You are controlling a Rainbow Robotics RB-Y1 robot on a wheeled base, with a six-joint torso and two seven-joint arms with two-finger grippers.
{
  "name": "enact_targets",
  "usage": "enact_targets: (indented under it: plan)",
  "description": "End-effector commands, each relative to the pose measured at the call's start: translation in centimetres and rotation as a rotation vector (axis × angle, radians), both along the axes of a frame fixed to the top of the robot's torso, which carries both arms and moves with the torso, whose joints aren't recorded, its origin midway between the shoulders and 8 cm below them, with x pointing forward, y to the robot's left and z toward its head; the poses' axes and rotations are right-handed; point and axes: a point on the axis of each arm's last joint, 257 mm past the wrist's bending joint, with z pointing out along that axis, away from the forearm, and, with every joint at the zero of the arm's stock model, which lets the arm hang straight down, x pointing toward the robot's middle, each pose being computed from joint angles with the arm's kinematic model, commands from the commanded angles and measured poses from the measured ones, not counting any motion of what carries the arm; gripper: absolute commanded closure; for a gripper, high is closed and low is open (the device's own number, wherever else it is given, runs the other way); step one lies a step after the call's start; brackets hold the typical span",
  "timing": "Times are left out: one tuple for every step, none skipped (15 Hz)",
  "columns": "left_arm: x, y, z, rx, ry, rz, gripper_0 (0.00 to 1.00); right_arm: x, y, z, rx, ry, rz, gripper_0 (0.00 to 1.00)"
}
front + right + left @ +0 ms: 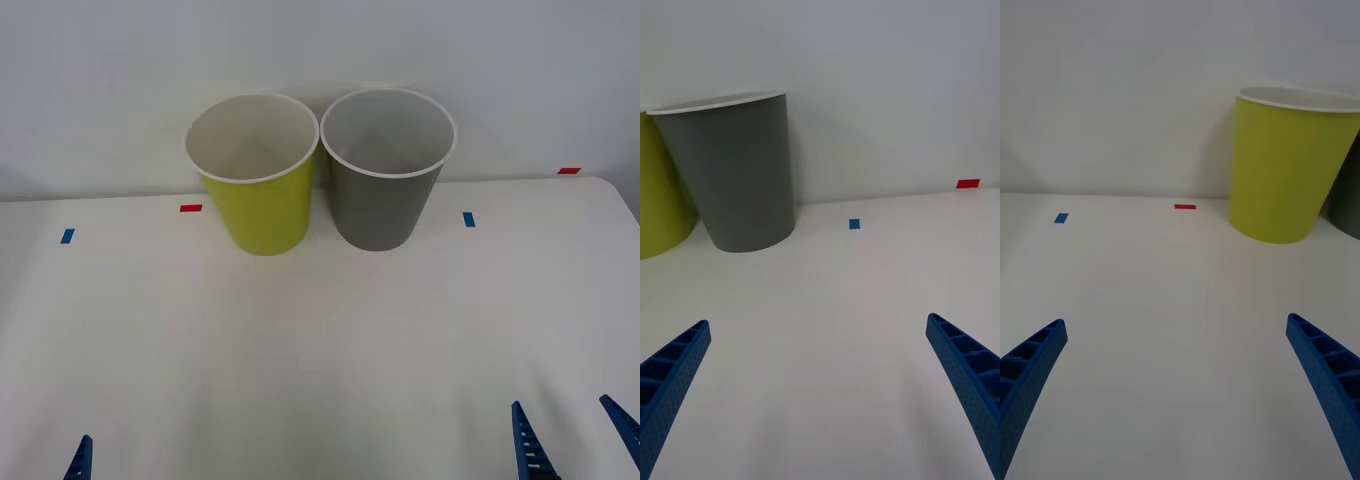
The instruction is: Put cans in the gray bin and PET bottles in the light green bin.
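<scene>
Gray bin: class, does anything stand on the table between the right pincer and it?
Nothing visible does. The right pincer is open at the table's near edge, and only bare tabletop lies between it and the gray bin.

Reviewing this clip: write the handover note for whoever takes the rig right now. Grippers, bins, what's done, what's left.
Left gripper: open, holding nothing, low at the table's near left edge.
Right gripper: open, holding nothing, low at the near right.
Light green bin and gray bin: upright, side by side at the far middle of the table; from above, what shows of their insides looks bare.
Done: nothing can be confirmed as sorted.
Left: no can or bottle lies on the table; check for items before moving.
</scene>
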Motion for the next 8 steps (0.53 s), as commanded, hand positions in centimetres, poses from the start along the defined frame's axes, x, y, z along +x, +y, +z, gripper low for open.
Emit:
enact_targets:
  plan:
    - [-0.03,0.00,0.00,0.000,0.000,0.000,0.00,0.00,0.00,0.00,0.000,0.000,0.000,0.00]
    - [-0.03,0.00,0.00,0.000,0.000,0.000,0.00,0.00,0.00,0.00,0.000,0.000,0.000,0.00]
    - [-0.03,0.00,0.00,0.000,0.000,0.000,0.00,0.00,0.00,0.00,0.000,0.000,0.000,0.00]
    - [-0.03,0.00,0.00,0.000,0.000,0.000,0.00,0.00,0.00,0.00,0.000,0.000,0.000,0.00]
    - [-0.03,0.00,0.00,0.000,0.000,0.000,0.00,0.00,0.00,0.00,0.000,0.000,0.000,0.00]
    - [-0.03,0.00,0.00,0.000,0.000,0.000,0.00,0.00,0.00,0.00,0.000,0.000,0.000,0.00]
    - [-0.03,0.00,0.00,0.000,0.000,0.000,0.00,0.00,0.00,0.00,0.000,0.000,0.000,0.00]
    - [-0.03,0.00,0.00,0.000,0.000,0.000,0.00,0.00,0.00,0.00,0.000,0.000,0.000,0.00]
